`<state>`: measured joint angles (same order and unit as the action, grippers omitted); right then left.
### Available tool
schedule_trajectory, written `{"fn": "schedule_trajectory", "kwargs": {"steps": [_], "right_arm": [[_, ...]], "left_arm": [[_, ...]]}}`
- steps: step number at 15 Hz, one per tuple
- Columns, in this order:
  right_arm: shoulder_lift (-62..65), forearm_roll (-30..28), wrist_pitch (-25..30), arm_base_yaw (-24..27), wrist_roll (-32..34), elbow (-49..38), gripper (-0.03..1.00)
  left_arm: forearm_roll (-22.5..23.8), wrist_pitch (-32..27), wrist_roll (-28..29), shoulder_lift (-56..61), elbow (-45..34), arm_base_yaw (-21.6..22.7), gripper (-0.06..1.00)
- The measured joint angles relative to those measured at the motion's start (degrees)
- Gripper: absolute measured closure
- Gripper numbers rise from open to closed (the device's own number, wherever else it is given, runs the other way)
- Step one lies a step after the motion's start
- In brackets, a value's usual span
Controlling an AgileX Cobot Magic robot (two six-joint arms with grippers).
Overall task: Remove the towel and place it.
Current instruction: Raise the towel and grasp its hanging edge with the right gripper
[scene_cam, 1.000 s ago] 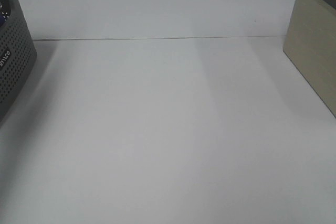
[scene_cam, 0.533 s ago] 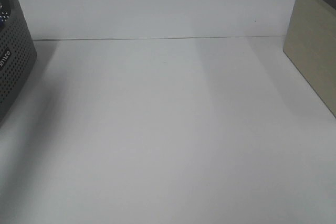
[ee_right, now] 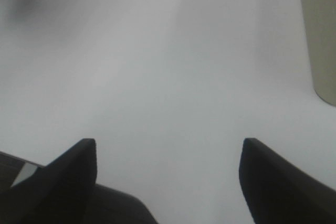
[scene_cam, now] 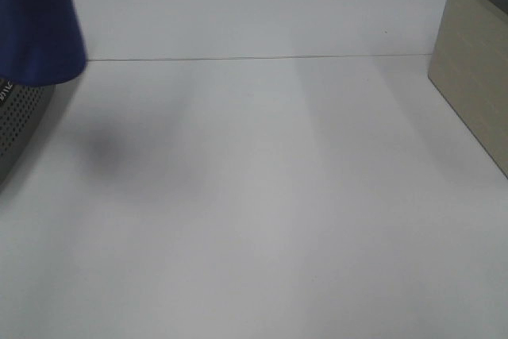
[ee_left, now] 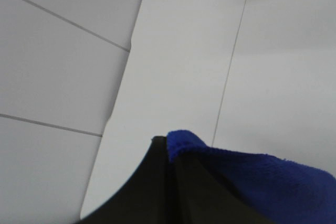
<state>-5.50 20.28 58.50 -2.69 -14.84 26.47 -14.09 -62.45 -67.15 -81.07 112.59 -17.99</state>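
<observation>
exterior high view: the towel (scene_cam: 36, 21) hangs at about ten o'clock, a dark blue sheet running off the top and left edges of the view. its lower hem is clear of the white desk (scene_cam: 262, 212) and hangs across the upper part of the grey perforated basket (scene_cam: 17, 121) at nine o'clock, hiding its rim. whether cloth and basket touch cannot be told. a soft shadow (scene_cam: 111, 148) lies on the desk beside the basket, toward the centre. a beige box (scene_cam: 472, 77) stands between two and three o'clock, well apart from the towel. a white back panel (scene_cam: 238, 13) closes the desk at twelve o'clock.

left wrist view: the left hand (ee_left: 167, 145) is closed, its dark fingers (ee_left: 152, 182) pressed together on a fold of the fuzzy blue towel, which bulges out to one side.

right wrist view: the right hand (ee_right: 167, 148) stands wide open over bare desk and holds nothing. the beige box is off to one side.
</observation>
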Motion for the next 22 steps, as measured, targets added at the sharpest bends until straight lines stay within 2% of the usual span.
{"fn": "schedule_trajectory", "kwargs": {"steps": [2,4,5,7,8,9,11,13,15,19,22], "right_arm": [[-5.2,8.3,-6.8,0.0,-6.5,0.1,0.26],[-13.6,21.7,-14.2,0.0,-20.9,0.1,0.26],[-18.0,29.0,-15.8,0.0,-29.6,0.1,0.26],[-28.3,46.0,-15.6,0.0,-49.5,0.1,0.26],[-34.4,58.1,-12.7,0.0,-62.9,0.1,0.26],[-40.1,67.4,-8.3,0.0,-72.1,0.1,0.26],[-45.2,73.1,-3.6,0.0,-76.7,0.1,0.26],[-50.2,76.2,-1.0,0.0,-77.5,0.1,0.26],[-54.9,76.6,-0.9,0.0,-79.5,0.1,0.26],[-64.2,78.7,0.4,0.0,-94.5,0.2,0.26],[-71.0,79.1,2.5,-1.3,-99.6,1.3,0.26]], "left_arm": [[-0.1,2.1,-0.7,-0.2,0.0,-3.6,0.94],[-0.3,2.6,-1.1,-1.5,0.0,-7.8,0.94],[-0.4,3.0,-1.6,-2.5,0.0,-9.5,0.94],[-0.4,4.6,-3.0,-4.3,0.0,-11.6,0.94],[-0.3,6.5,-3.3,-5.8,0.0,-12.8,0.94],[-0.3,7.9,-3.4,-6.5,0.0,-13.8,0.94],[-0.3,10.5,-3.6,-8.0,0.0,-16.2,0.94],[-0.4,12.1,-4.1,-9.2,0.0,-18.6,0.94],[-0.4,13.4,-4.8,-9.9,0.0,-20.5,0.94],[-0.5,14.3,-5.0,-10.9,0.0,-23.3,0.94],[-0.9,15.8,-5.0,-11.2,0.0,-23.9,0.94]]}}
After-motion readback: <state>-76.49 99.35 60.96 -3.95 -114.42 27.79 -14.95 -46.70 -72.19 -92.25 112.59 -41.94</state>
